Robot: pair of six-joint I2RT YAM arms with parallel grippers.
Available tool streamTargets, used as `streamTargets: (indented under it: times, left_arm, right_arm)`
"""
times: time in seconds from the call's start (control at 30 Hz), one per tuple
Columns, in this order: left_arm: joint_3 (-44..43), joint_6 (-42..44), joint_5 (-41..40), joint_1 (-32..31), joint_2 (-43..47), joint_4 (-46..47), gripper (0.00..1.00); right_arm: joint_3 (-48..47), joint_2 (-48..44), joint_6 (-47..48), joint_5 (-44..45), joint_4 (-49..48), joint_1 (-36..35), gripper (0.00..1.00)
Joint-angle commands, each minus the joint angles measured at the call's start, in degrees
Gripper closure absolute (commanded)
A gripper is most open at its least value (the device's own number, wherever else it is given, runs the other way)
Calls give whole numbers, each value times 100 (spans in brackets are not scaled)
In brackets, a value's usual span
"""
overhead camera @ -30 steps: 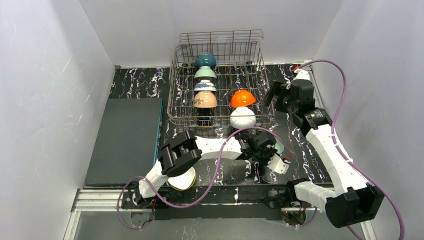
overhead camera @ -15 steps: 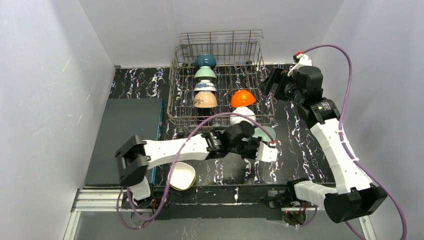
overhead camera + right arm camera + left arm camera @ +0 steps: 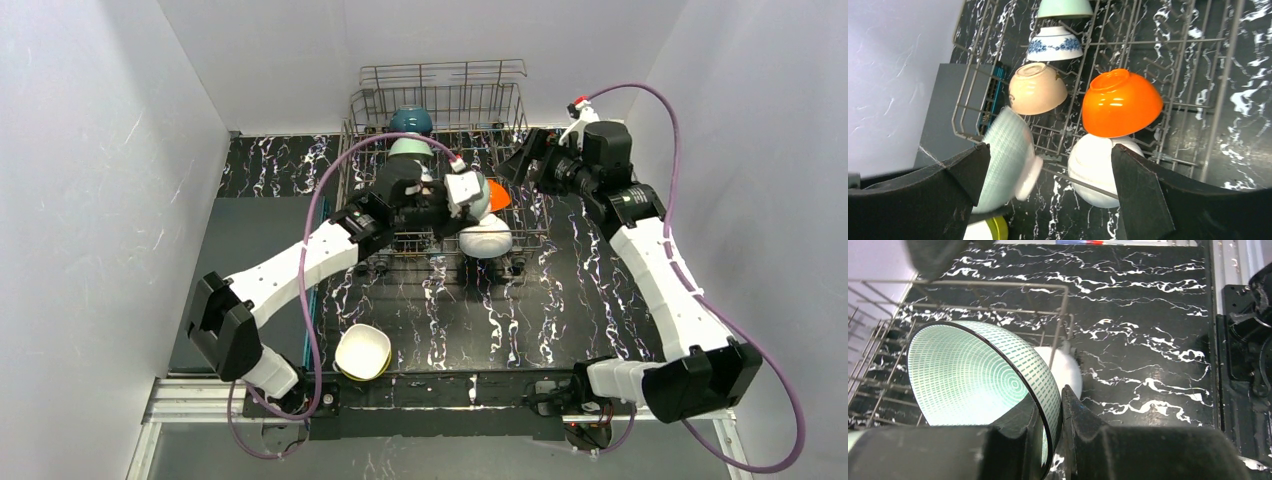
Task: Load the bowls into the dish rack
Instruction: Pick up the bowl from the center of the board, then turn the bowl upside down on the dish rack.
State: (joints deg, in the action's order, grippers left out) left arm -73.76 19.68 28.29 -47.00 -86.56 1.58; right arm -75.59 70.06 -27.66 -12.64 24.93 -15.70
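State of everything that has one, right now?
left end effector: shut on patterned bowl rim
right end effector: open, empty
patterned bowl: held tilted at dish rack front
orange bowl: racked, upside down
white bowl: racked, upside down
tan bowl: racked, upside down, tilted
yellow-green bowl: upright on table, unloaded

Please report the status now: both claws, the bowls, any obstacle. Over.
Left claw shut on patterned mint bowl, above dish rack front. Right claw open, empty, at rack's right side. Yellow bowl waits on table. White bowl close beside held one.
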Motion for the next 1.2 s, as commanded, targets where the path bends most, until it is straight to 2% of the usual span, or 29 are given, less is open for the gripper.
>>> streamTargets:
  times: [0.0, 0.17, 0.23, 0.33, 0.43, 0.6, 1.03, 1.17]
  left_arm:
    - [58, -228, 701, 485, 309, 379, 100]
    - [1582, -208, 479, 980, 1108, 1879, 100]
    - [2069, 329, 133, 1000, 1487, 2142, 100]
    - [2446, 703, -428, 1009, 1853, 2258, 100]
    - [2589, 841, -696, 1024, 1994, 2434, 100]
    - [2603, 745, -691, 1116, 1980, 2462, 100]
    - [2612, 637, -644, 1364, 1880, 2530, 100]
    - [2621, 656, -370, 1402, 1868, 2531, 100]
  right_arm:
    - [-107, 264, -401, -777, -540, 29, 1]
    - [271, 639, -1100, -1588, -1310, -66, 1]
    - [292, 820, -1234, -1765, -1467, -222, 1]
    - [151, 1084, -1172, -1765, -1544, -666, 1]
    - [19, 1313, -1281, -1854, -1921, -1065, 1]
    - [-53, 1592, -1607, -2006, -2440, -1448, 1]
    - [-39, 2114, -2089, -2083, -2650, -1668, 1]
    - [-133, 2211, -2190, -2248, -2932, -1735, 1]
